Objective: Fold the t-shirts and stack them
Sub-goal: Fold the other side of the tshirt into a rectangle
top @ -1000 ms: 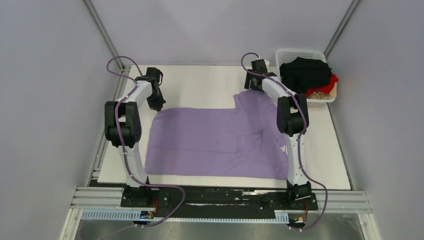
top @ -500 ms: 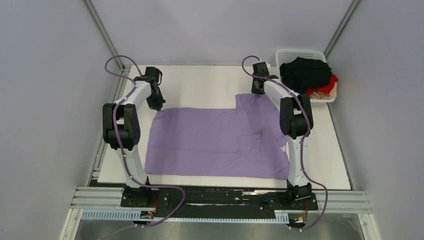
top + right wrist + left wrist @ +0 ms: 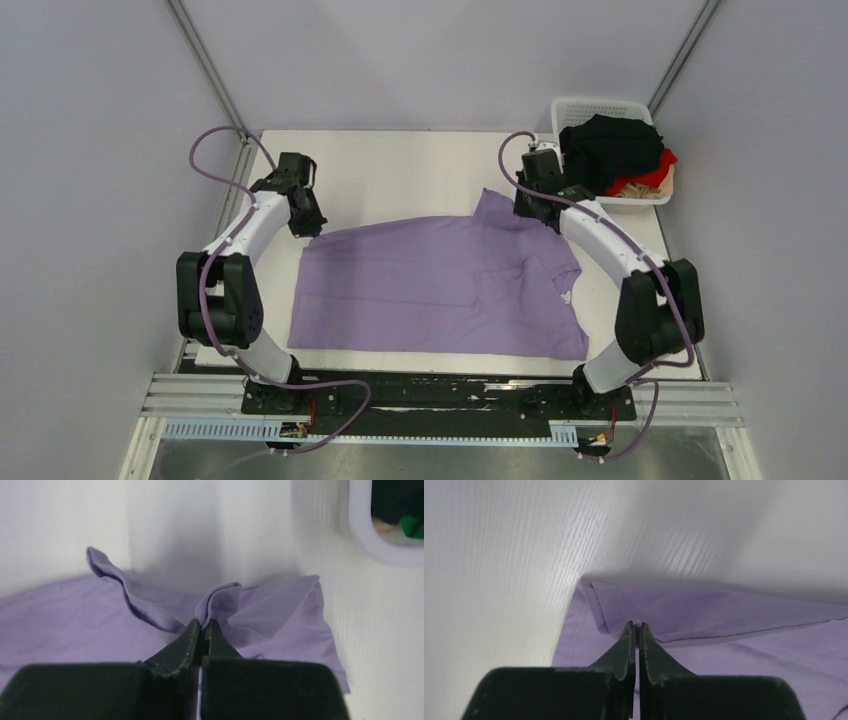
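A light purple t-shirt lies spread over the middle of the white table, its far edge pulled up. My left gripper is shut on the shirt's far left corner; in the left wrist view the jaws pinch the hemmed edge of the cloth. At the far right corner my right gripper is shut on a bunched fold, which pokes up between the jaws out of the purple cloth. More t-shirts sit heaped at the back right: black, red and beige.
The white lattice basket holding the heap stands in the back right corner; its rim shows in the right wrist view. Bare white table stretches behind the shirt. Grey walls close in on three sides.
My right gripper has shut on the shirt's far right corner. Both arms have swung their elbows outward, and the shirt's far edge has lifted and shifted toward me.
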Robot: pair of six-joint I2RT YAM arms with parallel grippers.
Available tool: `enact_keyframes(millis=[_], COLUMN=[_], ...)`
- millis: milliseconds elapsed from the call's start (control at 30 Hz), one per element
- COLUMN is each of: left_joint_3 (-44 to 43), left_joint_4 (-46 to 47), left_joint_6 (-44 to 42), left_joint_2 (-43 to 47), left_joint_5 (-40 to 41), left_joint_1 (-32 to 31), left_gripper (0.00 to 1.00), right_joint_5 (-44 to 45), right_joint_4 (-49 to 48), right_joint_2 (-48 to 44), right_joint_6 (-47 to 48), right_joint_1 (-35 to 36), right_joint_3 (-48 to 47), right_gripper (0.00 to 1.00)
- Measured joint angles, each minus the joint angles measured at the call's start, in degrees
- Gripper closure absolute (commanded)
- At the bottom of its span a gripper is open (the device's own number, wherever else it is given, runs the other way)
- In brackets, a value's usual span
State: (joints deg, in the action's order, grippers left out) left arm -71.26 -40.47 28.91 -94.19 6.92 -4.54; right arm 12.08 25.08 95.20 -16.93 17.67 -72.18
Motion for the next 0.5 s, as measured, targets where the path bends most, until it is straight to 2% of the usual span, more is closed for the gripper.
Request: enact_keyframes(millis=[267,500], left_joint_3=[11.5,19.5], left_joint_4=[1.6,1.5], left_joint_6=[2.0,4.9], left_joint_2=[12.7,24.2], left_joint_5=[0.8,3.6], left_joint_1=[-0.3,-0.3], left_gripper=[1.0,1.0], right_joint_5=[3.1,5.0], right_joint_4=[8.2,21.4], right_joint_2=[-18.8,-29.9], right_joint_6=[-4.2,-10.9], right_joint_1=[6.0,9.0], right_joint_3=[12.5,15.5], right_gripper=[1.0,1.0])
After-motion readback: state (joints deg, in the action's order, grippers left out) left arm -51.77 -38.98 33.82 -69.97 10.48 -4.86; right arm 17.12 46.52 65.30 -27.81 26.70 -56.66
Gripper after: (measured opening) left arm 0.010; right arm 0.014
